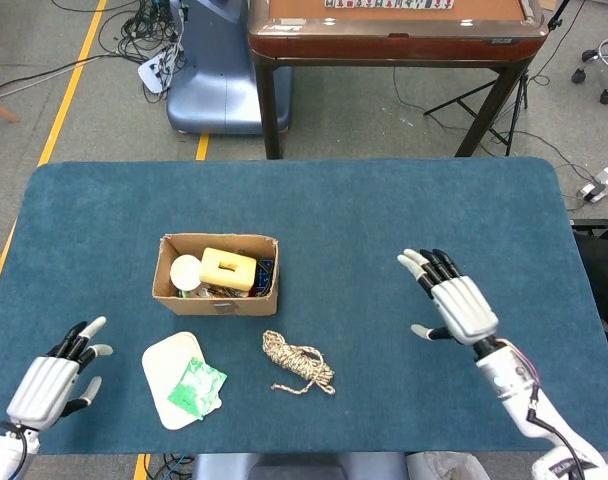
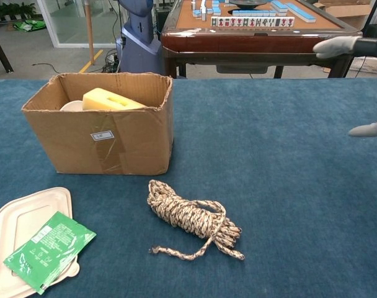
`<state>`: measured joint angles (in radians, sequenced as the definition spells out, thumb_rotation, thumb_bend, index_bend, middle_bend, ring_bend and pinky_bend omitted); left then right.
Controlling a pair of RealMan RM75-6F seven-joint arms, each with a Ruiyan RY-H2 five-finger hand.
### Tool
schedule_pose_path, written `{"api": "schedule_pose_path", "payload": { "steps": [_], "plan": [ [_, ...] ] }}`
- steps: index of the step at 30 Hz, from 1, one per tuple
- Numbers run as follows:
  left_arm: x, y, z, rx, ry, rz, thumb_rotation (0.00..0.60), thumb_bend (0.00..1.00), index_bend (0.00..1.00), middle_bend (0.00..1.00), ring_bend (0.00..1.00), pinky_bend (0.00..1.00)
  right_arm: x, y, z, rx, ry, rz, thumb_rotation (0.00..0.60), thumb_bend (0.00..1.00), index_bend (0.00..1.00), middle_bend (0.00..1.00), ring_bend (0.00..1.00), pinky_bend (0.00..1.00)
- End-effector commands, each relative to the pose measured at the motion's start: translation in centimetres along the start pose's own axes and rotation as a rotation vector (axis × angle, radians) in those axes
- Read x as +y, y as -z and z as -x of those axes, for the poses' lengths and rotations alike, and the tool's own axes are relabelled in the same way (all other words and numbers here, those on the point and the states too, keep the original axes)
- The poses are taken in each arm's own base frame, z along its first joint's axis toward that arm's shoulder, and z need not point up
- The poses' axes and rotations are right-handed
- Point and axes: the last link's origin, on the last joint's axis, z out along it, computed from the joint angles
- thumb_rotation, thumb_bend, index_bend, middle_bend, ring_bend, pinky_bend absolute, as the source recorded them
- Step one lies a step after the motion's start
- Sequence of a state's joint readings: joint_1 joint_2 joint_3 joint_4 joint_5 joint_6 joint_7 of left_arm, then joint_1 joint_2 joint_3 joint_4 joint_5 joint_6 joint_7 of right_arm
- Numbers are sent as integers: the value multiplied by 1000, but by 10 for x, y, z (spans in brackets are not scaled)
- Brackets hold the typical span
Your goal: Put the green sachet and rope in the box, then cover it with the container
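Head view: the right hand (image 1: pixel 458 303) hangs over the blue counter (image 1: pixel 404 220), fingers spread, holding nothing, well apart from the rope (image 1: pixel 297 362). The left hand (image 1: pixel 52 378) sits at the counter's near left corner, fingers likewise spread and empty. The coiled rope lies just in front of the cardboard box (image 1: pixel 217 292), not touching it. The green sachet (image 1: pixel 197 388) rests on the white container (image 1: pixel 167 368), left of the rope. The box holds a yellow block (image 1: pixel 227 268); its other contents are hard to make out.
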<state>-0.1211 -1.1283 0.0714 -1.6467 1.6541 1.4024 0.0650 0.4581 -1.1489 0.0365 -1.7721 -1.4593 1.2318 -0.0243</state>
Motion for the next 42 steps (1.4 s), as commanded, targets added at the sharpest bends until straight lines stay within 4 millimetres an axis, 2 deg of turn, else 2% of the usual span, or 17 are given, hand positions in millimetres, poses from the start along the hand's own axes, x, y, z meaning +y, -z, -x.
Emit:
{"api": "schedule_pose_path", "payload": {
  "steps": [1, 4, 7, 9, 18, 24, 32, 42],
  "plan": [
    [8, 1, 3, -30, 2, 37, 600, 307, 348, 71, 76, 358, 19, 34, -13, 49, -14, 18, 600, 0, 0, 35, 0, 39],
    [17, 1, 6, -70, -23, 75, 600, 253, 334, 7, 71, 359, 29, 52, -22, 104, -9, 35, 600, 0, 0, 35, 0, 39],
    [27, -2, 10, -107, -43, 109, 600, 231, 287, 0, 35, 341, 36, 65, -26, 145, -1, 49, 600, 0, 0, 35, 0, 39],
    [35, -6, 12, -134, -47, 133, 600, 214, 263, 0, 2, 278, 38, 73, -27, 157, -2, 55, 600, 0, 0, 35, 0, 39],
    [61, -28, 24, -224, -111, 201, 600, 165, 243, 0, 0, 81, 45, 92, -33, 188, -22, 55, 600, 0, 0, 35, 0, 39],
    [74, -38, 28, -237, -156, 233, 600, 165, 205, 0, 0, 68, 45, 97, -37, 195, -29, 42, 600, 0, 0, 35, 0, 39],
    [80, -45, 34, -272, -212, 241, 600, 165, 182, 0, 0, 68, 46, 100, -38, 192, -34, 42, 600, 0, 0, 35, 0, 39],
    [92, -54, 40, -321, -278, 254, 600, 159, 93, 0, 0, 68, 45, 101, -39, 193, -35, 34, 600, 0, 0, 35, 0, 39]
  ]
}}
